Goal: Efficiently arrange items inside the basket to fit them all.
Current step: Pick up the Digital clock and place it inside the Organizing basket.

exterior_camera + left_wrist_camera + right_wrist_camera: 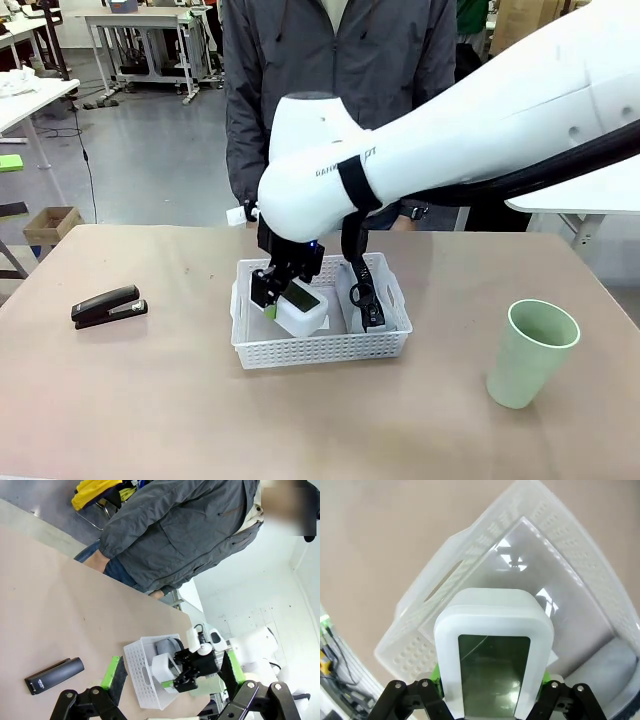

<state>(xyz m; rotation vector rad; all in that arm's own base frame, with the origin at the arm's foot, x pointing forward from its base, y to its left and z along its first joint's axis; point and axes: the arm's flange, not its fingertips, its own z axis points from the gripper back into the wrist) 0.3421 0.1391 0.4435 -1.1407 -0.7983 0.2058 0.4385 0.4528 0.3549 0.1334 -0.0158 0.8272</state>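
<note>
Near tan table's [180, 400] left edge, black stapler [109, 306] lying flat; left gripper [172, 665] gaping, empty; mid-table, white perforated plastic basket [320, 350]; inside, right gripper [283, 298] clamping white rectangular box [303, 315], grey soft pouch [615, 665] at right end; toward right edge, pale green tall cup [530, 352] upright.

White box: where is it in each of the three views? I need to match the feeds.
Front view: white box at centre, held by the right gripper, in the basket's left half.
Left wrist view: bottom centre, in the basket.
Right wrist view: lower middle, large and close.
Shared landmark: the perforated basket around it.
</note>
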